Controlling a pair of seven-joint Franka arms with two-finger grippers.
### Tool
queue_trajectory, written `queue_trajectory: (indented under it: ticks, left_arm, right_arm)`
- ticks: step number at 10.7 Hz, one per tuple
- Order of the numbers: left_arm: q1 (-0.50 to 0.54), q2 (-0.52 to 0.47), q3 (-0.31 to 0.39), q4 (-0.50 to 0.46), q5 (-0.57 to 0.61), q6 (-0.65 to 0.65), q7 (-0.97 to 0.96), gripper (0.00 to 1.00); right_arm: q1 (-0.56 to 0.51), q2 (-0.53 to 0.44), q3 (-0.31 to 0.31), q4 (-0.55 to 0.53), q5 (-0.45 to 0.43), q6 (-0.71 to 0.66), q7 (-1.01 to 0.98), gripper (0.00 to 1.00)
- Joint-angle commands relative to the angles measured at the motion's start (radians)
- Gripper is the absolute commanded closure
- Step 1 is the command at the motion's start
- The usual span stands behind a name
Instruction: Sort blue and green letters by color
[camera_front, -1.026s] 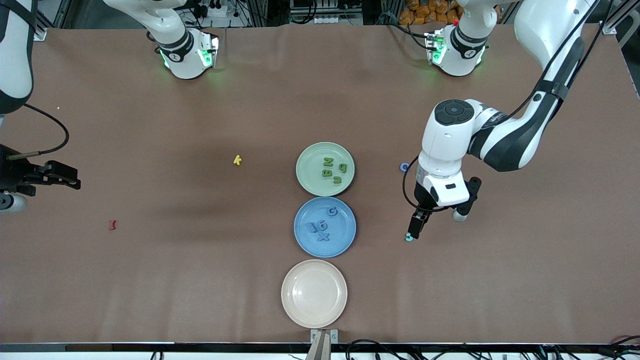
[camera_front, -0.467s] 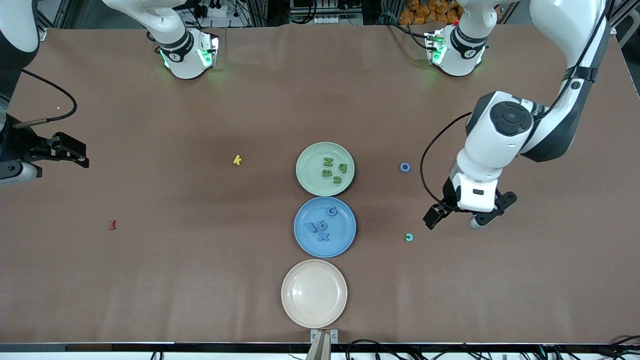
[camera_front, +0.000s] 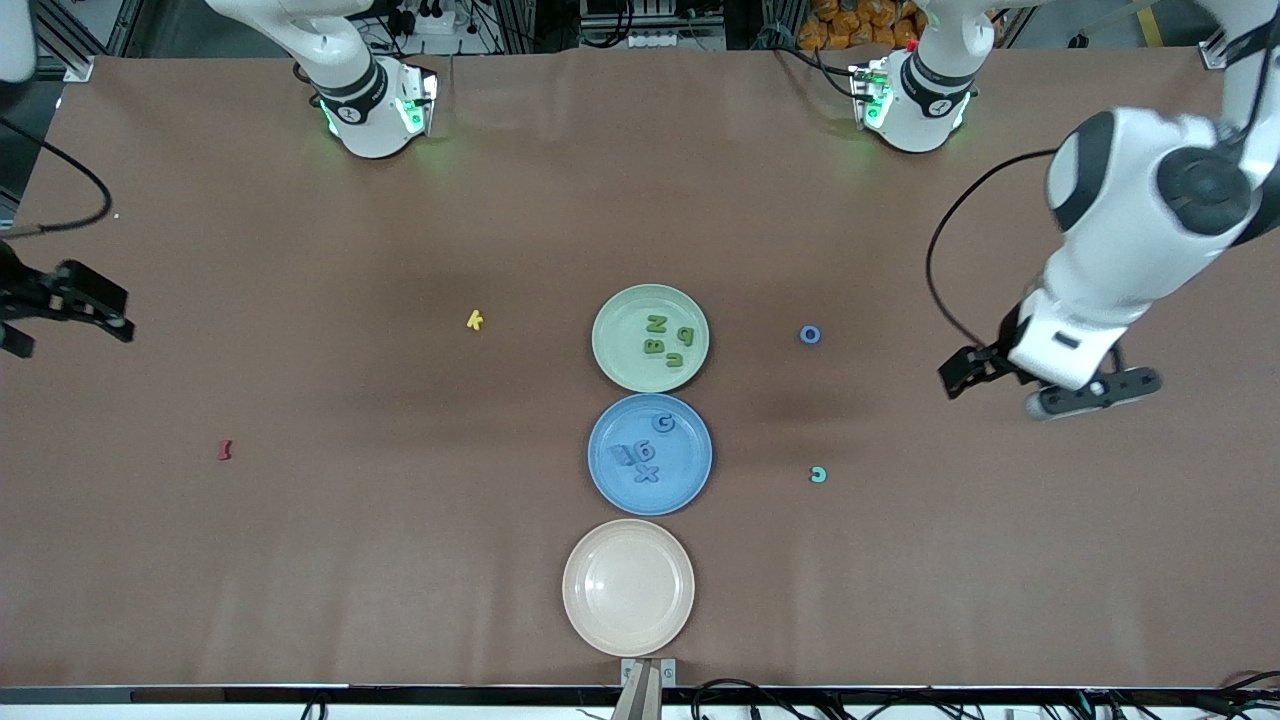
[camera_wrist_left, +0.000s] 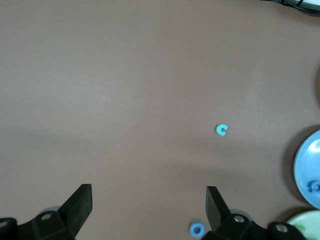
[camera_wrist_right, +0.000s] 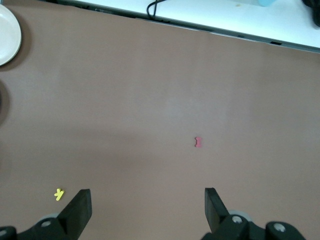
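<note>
Several olive green letters (camera_front: 665, 341) lie on the green plate (camera_front: 620, 318). Several blue letters (camera_front: 643, 456) lie on the blue plate (camera_front: 690, 480). A blue ring letter (camera_front: 810, 335) (camera_wrist_left: 196, 230) and a teal C (camera_front: 818, 474) (camera_wrist_left: 221, 130) lie loose on the table toward the left arm's end. My left gripper (camera_front: 1045, 385) (camera_wrist_left: 148, 210) hangs open and empty over bare table, well apart from both. My right gripper (camera_front: 60, 318) (camera_wrist_right: 146, 207) is open and empty at the right arm's end of the table.
An empty cream plate (camera_front: 628, 587) (camera_wrist_right: 7, 35) sits nearest the front camera, in line with the other two plates. A yellow K (camera_front: 475, 320) (camera_wrist_right: 59, 194) and a dark red piece (camera_front: 225, 450) (camera_wrist_right: 198, 142) lie on the brown cloth toward the right arm's end.
The left gripper has drawn away from the teal C, which stays on the table, toward its own end. The right gripper has pulled back further toward its end.
</note>
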Motion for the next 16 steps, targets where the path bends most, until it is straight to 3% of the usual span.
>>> queue_trajectory:
  ticks: [1,6,8,10,12,16]
  left_arm:
    - [-0.052,-0.148,0.122,-0.028,-0.073,-0.131,0.185,0.00]
    - [-0.053,-0.256,0.176,0.039,-0.060,-0.282,0.365,0.00]
    - [-0.058,-0.249,0.176,0.135,-0.064,-0.411,0.409,0.00]
    - [-0.047,-0.239,0.170,0.167,-0.064,-0.503,0.471,0.00]
    - [-0.048,-0.201,0.170,0.238,-0.061,-0.569,0.471,0.00]
    - [-0.044,-0.199,0.169,0.243,-0.073,-0.574,0.463,0.00]
  right_arm:
    - [-0.023,-0.134,0.022,-0.125,0.002,-0.011,0.030,0.00]
    - [-0.081,-0.134,0.013,-0.104,0.000,-0.023,0.027,0.00]
    - [-0.076,-0.133,0.009,-0.070,0.002,-0.073,0.049,0.00]
    - [-0.081,-0.124,0.018,-0.069,0.008,-0.062,0.101,0.00]
    - [-0.086,-0.117,0.025,-0.072,0.107,-0.063,0.161,0.00]
    - [-0.070,-0.116,0.039,-0.072,0.101,-0.088,0.179,0.00]
